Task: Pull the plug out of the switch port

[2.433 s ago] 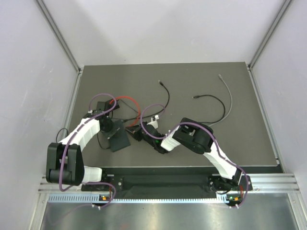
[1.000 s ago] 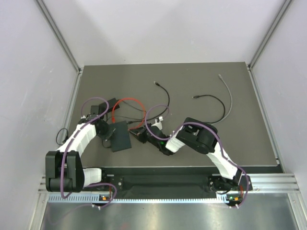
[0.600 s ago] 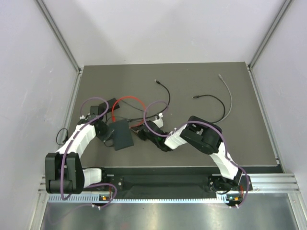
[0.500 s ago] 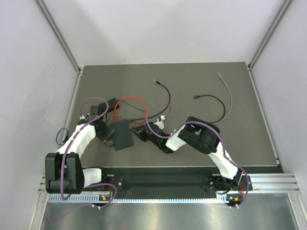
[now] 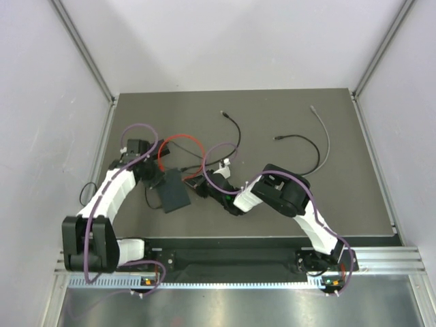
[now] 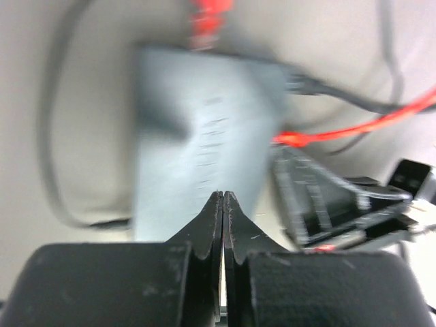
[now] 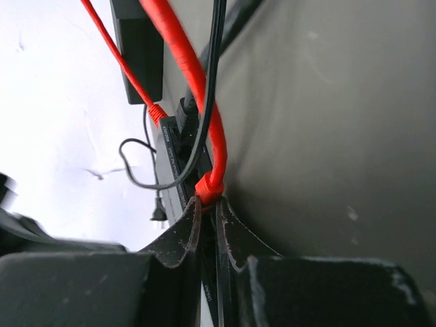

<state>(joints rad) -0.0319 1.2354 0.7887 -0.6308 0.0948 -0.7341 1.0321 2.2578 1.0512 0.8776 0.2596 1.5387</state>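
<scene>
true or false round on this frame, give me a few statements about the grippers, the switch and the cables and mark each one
1. The left gripper is shut with nothing between its fingers. True.
2. The right gripper is clamped on a black cable. False: it is shut on the red plug at the end of the thick red cable.
3. A thin grey cable lies loose on the right, away from both arms. True.
4. The flat dark grey-black switch box lies far over on the right beside that grey cable. False: it lies left of centre, between the two grippers.
5. The red cable forms a loop on the far side of the switch box. True.
</scene>
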